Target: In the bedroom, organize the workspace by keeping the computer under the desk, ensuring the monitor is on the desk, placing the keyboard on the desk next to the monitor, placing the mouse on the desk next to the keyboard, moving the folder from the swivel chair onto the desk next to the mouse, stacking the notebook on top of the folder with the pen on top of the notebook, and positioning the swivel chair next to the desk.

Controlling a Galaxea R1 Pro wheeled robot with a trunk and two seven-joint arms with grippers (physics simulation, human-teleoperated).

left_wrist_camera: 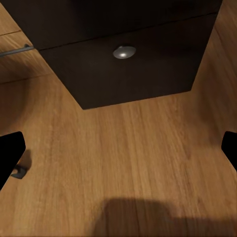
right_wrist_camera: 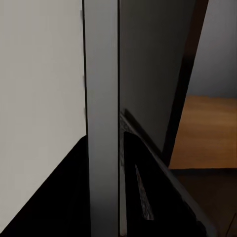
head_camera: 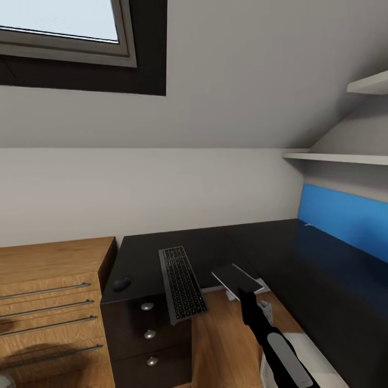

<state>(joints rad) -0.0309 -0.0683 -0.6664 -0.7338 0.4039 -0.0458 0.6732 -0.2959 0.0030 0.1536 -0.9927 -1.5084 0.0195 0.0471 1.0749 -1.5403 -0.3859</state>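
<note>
1. Mouse point(head_camera: 122, 283) left of keyboard point(head_camera: 182, 284) on surface point(head_camera: 302, 269); keyboard overhangs the edge, a knock could drop it.
2. Right pincer point(head_camera: 243, 293) grasping notebook point(head_camera: 237, 278) right of keyboard; may slip.
3. Left pincer point(left_wrist_camera: 118, 148) released.

Soft even daylight, sharp renders; faint shadow on floor point(left_wrist_camera: 133, 217).

Pale grey walls point(head_camera: 161, 188) rise to a sloped ceiling point(head_camera: 242, 70) holding a skylight point(head_camera: 64, 27) in a dark surround. Two white shelves point(head_camera: 345, 158) are fixed at the right. A light wood dresser point(head_camera: 48, 302) with long bar handles stands on the wood floor point(left_wrist_camera: 128, 163).
</note>
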